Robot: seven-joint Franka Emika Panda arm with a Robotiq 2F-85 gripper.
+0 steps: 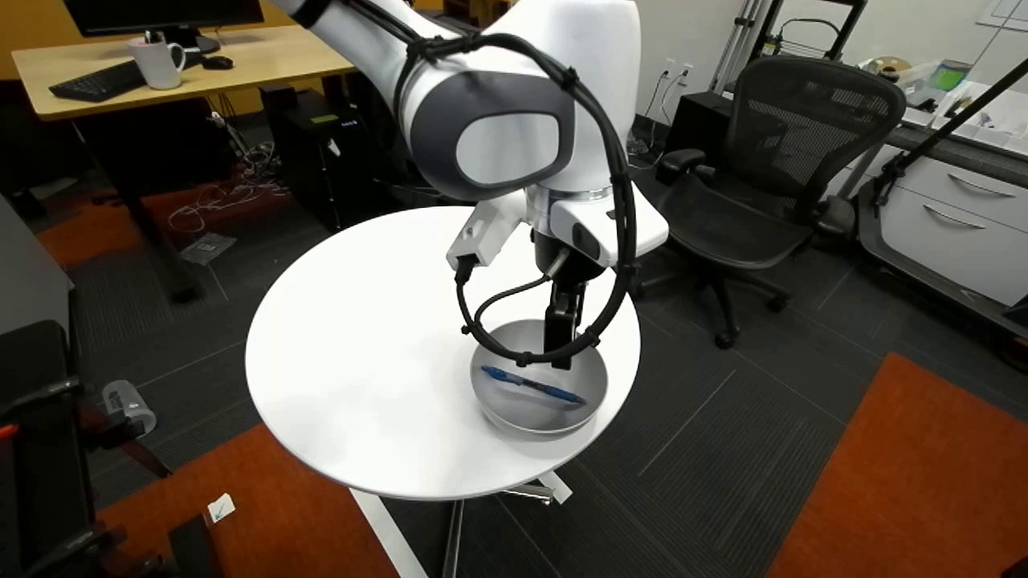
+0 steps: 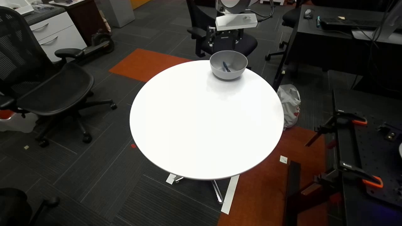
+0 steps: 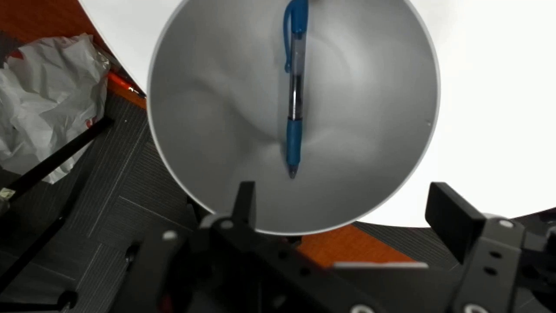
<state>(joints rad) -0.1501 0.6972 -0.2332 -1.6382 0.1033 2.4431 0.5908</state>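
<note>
Wrist view: the black two-fingered gripper [image 3: 343,203], jaws spread, holds nothing; the slim blue-and-clear plastic pen [image 3: 296,95] lies in the round grey bowl [image 3: 391,100], tip toward six o'clock. Placement looks complete, withdrawal perhaps left.

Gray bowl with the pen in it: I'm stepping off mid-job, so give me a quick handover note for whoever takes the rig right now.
Hand: open and empty, close to the gray bowl.
Things: the blue clear-barrel pen lies inside the bowl, which stands near the edge of the round white table.
Done: pen in the bowl and free of the hand.
Left: probably just backing the hand away without bumping the rim.
</note>
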